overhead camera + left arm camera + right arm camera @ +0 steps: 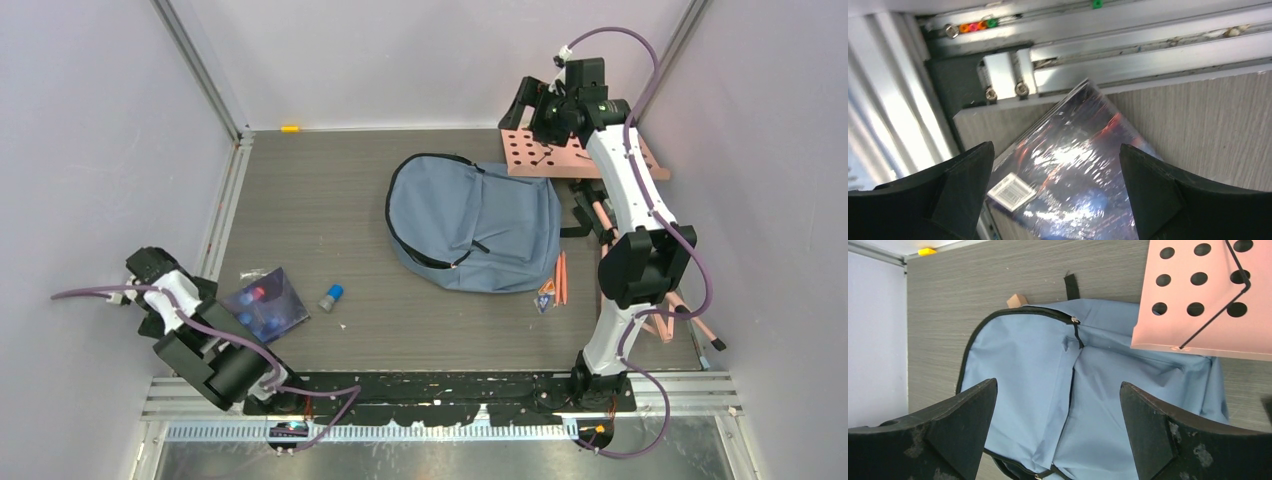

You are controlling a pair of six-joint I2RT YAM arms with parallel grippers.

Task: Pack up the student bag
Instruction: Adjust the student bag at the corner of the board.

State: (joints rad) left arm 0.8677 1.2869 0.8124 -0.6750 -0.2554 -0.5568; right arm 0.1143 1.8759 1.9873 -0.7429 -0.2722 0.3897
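Both grippers hang open and empty, with the student bag (475, 225) lying flat on the far middle of the counter (330, 200).

The right gripper (1058, 400) is high over the bag's far right corner. Its jaws are spread wide with nothing between them, probably to look for the zipper, and I cannot tell whether any pocket is open. A perforated pink panel (1198, 295) overlaps the bag's far right edge and crowds that side, while the bag's left side has bare counter for working. The left gripper (1055, 160), equally wide open, is low at the near left corner and straddles a glossy wrapped book (1068, 185). The book sits close to the aluminium rail (1148, 55), so there is little room there. A blue-capped bottle (331, 297) and orange pencils (561, 278) are not yet packed.
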